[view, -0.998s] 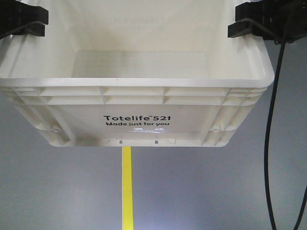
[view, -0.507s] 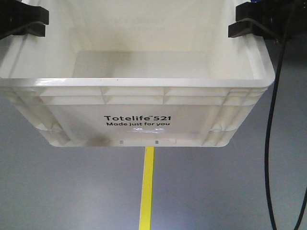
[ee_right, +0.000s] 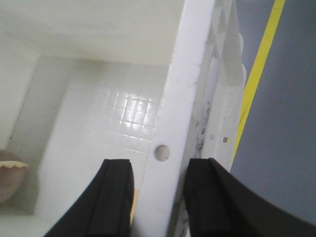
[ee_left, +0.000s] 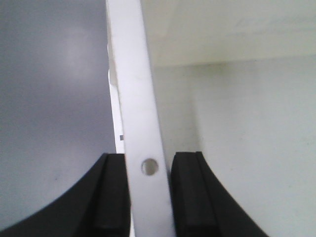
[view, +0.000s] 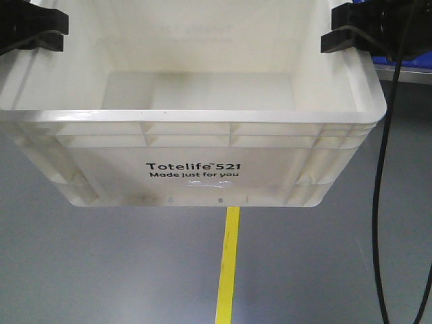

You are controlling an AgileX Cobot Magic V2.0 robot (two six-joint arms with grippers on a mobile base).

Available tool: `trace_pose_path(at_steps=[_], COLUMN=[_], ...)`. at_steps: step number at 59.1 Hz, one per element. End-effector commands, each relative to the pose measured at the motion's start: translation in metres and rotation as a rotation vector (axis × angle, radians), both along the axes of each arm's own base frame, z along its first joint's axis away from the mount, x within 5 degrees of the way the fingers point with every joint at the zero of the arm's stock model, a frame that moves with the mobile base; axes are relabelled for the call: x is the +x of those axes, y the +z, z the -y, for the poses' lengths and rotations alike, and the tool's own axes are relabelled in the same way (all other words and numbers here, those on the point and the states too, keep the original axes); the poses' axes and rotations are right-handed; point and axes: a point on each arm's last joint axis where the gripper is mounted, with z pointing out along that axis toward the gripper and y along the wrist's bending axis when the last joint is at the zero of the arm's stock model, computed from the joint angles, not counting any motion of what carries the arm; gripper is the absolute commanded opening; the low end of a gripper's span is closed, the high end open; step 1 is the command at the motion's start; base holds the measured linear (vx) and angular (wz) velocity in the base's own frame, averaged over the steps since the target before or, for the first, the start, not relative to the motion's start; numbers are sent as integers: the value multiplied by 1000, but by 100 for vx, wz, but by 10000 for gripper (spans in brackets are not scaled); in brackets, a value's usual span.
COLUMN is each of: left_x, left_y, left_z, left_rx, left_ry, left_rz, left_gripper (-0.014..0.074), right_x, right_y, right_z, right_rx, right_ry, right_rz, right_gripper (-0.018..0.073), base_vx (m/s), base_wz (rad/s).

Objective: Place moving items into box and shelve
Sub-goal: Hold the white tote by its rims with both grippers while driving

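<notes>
The left gripper (ee_left: 149, 165) and right gripper (ee_right: 160, 168) each pinch a side rim of the box (view: 202, 116), which fills the upper frame. Best kept level, I'd say, so the pink-brown toy (ee_right: 9, 180) inside doesn't roll.

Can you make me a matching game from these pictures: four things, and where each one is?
1. white box
2. yellow line
3. black cable
4. pink-brown plush toy

A. on the grey floor
B. inside the box, at the bottom
C. side walls clamped by left gripper and right gripper
D. hanging at the right of the front view

Pairs: 1-C, 2-A, 3-D, 4-B
</notes>
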Motion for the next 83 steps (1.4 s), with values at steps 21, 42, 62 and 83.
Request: trace_pose_path(at_steps=[21,42,62,83], left_x=[-6,-6,-6,-6], left_y=[36,36,36,36], left_z=[9,9,9,9], left_rx=[-140,-139,-140,-141], left_ry=[-22,-22,-22,-22], left_rz=[201,201,201,201], left_gripper=[-16,-16,-16,-16], right_x=[-13,-13,-13,-13], right_y=[42,42,42,42], right_z=[-9,-10,-10,-10], right_rx=[171,174,173,172], right_ry=[10,10,11,11], right_rz=[185,184,184,184], right_gripper=[-13,-13,-13,-13], base_vx=[57,59,60,62], base_wz=[10,7,8,3])
